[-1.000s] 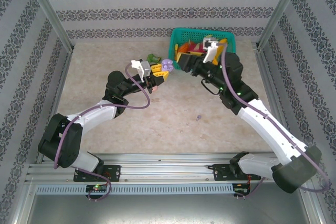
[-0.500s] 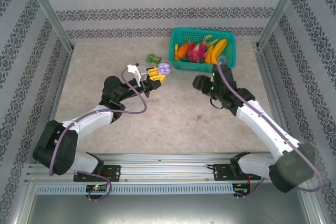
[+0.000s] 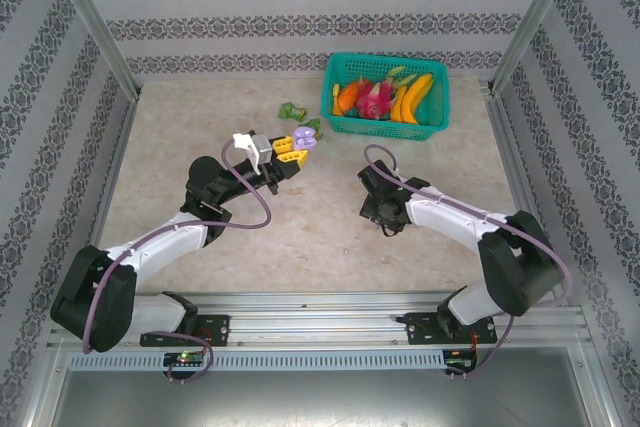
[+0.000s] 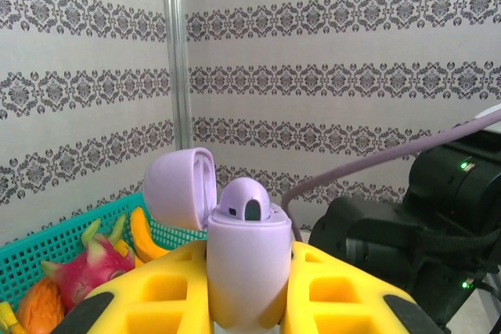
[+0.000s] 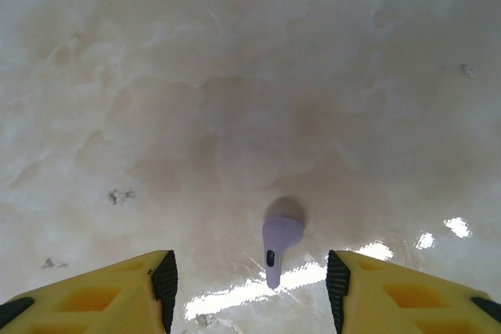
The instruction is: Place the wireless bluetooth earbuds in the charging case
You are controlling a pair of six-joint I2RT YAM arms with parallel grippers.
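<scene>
Pickup step: the right gripper (image 5: 250,279) hangs low over the table (image 5: 235,52), jaws apart and straddling a lilac earbud (image 5: 279,242) that lies loose at lower centre of the wrist view, stem toward the camera. Next, I'd say, it must drop a touch and pinch that tiny, slippery piece squarely. The left gripper (image 3: 291,151) is clamped on the lilac charging case (image 4: 243,267) at lower centre of its view, lid (image 4: 180,189) flipped open, a second earbud (image 4: 243,202) apparently seated inside.
</scene>
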